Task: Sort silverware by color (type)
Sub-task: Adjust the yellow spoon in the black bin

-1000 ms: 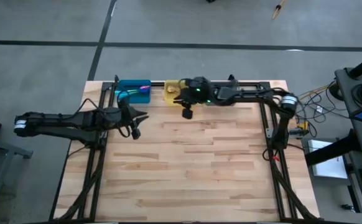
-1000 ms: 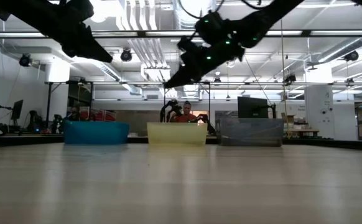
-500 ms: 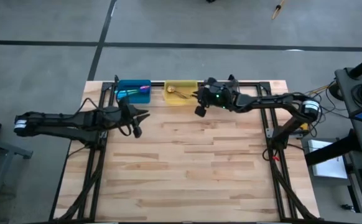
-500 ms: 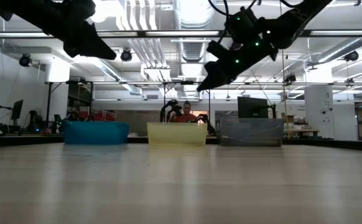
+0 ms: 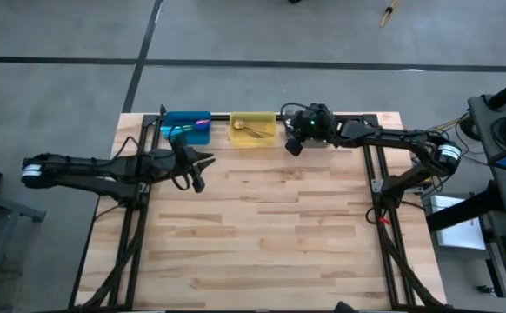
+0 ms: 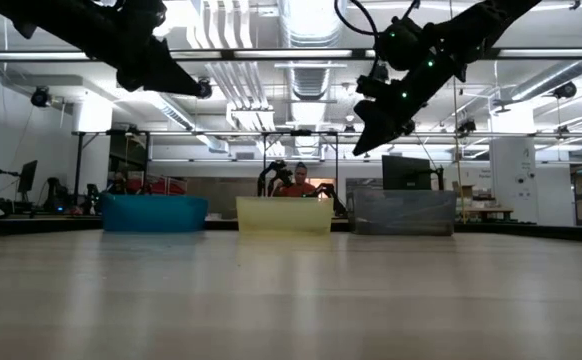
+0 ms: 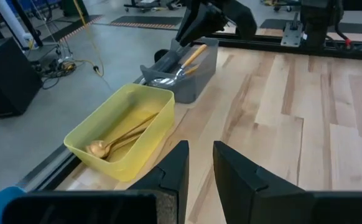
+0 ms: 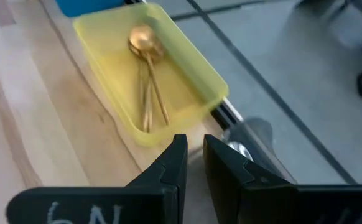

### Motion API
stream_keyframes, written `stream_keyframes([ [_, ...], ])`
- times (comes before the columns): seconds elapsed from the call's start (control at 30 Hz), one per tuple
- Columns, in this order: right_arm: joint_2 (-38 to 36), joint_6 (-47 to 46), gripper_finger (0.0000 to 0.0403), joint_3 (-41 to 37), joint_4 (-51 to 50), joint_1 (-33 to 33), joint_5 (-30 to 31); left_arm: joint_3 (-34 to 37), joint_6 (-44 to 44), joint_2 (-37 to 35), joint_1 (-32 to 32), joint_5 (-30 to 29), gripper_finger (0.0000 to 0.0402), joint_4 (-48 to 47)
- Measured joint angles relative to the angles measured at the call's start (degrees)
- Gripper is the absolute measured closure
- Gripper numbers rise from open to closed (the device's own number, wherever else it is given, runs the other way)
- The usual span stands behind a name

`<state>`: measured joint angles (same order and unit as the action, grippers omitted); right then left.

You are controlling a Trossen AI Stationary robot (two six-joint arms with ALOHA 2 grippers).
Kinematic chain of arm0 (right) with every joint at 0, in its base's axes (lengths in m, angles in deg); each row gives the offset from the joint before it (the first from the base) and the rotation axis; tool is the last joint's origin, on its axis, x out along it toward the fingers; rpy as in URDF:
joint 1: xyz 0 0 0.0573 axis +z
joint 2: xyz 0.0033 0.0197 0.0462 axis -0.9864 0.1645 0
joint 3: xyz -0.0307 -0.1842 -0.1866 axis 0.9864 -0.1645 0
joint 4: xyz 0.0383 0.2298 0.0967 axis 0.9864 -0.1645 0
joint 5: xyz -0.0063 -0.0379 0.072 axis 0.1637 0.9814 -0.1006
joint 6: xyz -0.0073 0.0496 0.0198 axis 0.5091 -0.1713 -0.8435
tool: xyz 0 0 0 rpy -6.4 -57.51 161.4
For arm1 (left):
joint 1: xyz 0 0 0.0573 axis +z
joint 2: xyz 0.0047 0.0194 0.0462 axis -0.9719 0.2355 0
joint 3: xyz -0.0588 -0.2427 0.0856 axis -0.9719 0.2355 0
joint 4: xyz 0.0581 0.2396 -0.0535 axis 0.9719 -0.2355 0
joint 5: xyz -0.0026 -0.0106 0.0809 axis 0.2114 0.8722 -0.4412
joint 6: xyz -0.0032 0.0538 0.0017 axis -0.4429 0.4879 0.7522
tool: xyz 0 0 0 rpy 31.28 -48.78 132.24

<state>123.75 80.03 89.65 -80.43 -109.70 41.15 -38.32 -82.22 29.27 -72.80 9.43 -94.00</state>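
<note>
Three bins line the table's far edge. The blue bin [image 5: 186,124] holds purple-teal spoons [image 5: 198,123]. Gold spoons [image 8: 147,74] lie in the yellow bin [image 5: 253,129]. The gray bin [image 7: 184,71] holds orange-handled spoons [image 7: 190,57]. My right gripper [image 5: 291,146] hangs in the air by the gray bin, just right of the yellow one, and its fingers [image 8: 175,155] are shut with nothing between them. My left gripper [image 5: 197,174] hovers in front of the blue bin, also shut and holding nothing [image 7: 198,149].
The wooden tabletop [image 5: 270,226] stretches in front of the bins. Black frame rails [image 5: 136,235] run along both of its sides. In the low view a person [image 6: 301,182] sits far behind the yellow bin.
My right gripper has swung along the far edge toward the table's right, from over the yellow bin to beside the gray bin. It rolled at the wrist and stayed shut. The spoons in the bins have not moved.
</note>
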Motion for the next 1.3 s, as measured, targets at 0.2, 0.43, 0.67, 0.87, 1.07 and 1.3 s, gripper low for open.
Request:
stream_keyframes([
  [0.2, -0.1, -2.7, 0.036, 3.7, -9.2, -1.4, 0.0, 0.0, 1.7, 2.6, 0.0, 0.0, 0.0346, 4.9],
  [0.43, 1.4, -3.8, 0.036, 9.9, -17.9, -1.5, 0.0, 0.0, 4.9, 6.4, 0.0, 0.0, 0.0346, 10.7],
  [0.67, 3.4, -8.9, 0.036, 16.3, -27.6, -2.2, -0.1, 0.0, 5.4, 9.0, 0.0, 0.0, 0.0346, 11.9],
  [0.87, 5.3, -13.4, 0.036, 20.2, -38.5, -5.3, 0.0, 0.0, 5.1, 10.7, 0.0, 0.0, 0.0346, 12.3],
  [1.07, 9.3, -13.7, 0.036, 20.1, -44.2, -8.8, -0.5, 0.0, 6.1, 11.6, 0.0, 0.0, 0.0346, 14.4],
  [1.3, 15.2, -13.6, 0.036, 20.3, -44.0, -10.5, -0.1, 0.0, 6.6, 11.4, 0.0, 0.0, 0.0346, 14.6],
])
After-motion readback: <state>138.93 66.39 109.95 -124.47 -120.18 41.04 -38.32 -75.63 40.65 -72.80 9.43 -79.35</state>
